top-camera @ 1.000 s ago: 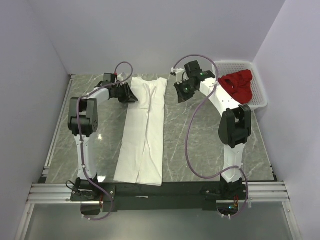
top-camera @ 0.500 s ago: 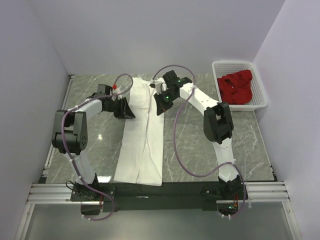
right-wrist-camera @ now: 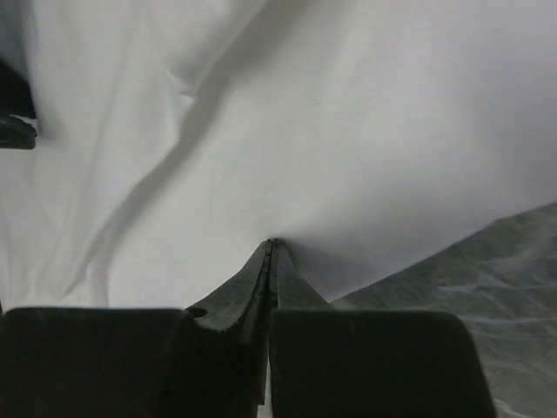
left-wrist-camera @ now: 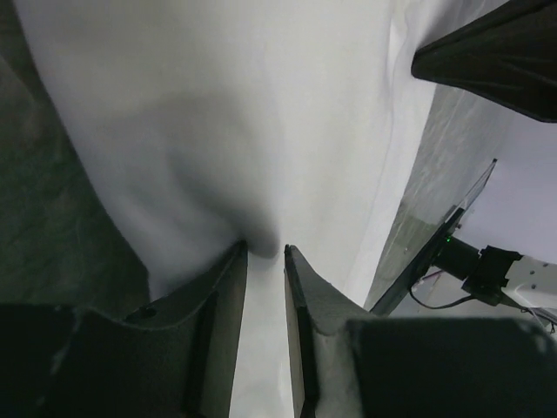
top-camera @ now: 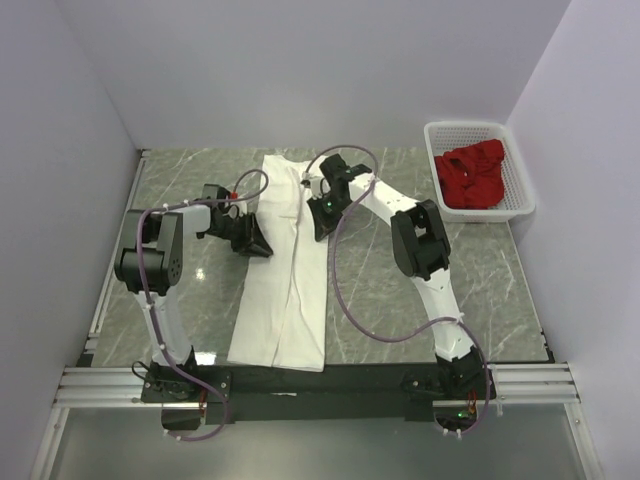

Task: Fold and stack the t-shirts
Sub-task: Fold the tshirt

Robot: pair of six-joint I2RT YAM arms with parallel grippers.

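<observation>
Midway along the worktop [top-camera: 420, 300], we see the white t-shirt [top-camera: 290, 280] lying as one long, narrow strip, its neck end towards the far wall and its hem at the near edge by the arm bases. Both arms reach in low at about the strip's upper third, one at each long edge. The left gripper [left-wrist-camera: 263, 251] sits at the left edge, its jaws drawn narrow, with nothing caught between the tips. The right gripper [right-wrist-camera: 271, 248] sits at the right edge, its jaws pressed together on the cloth's border, where grey marbled stone shows just beside it. Well apart, at the far right corner, the red t-shirt [top-camera: 472, 178] lies crumpled inside the white slotted basket [top-camera: 485, 215].
</observation>
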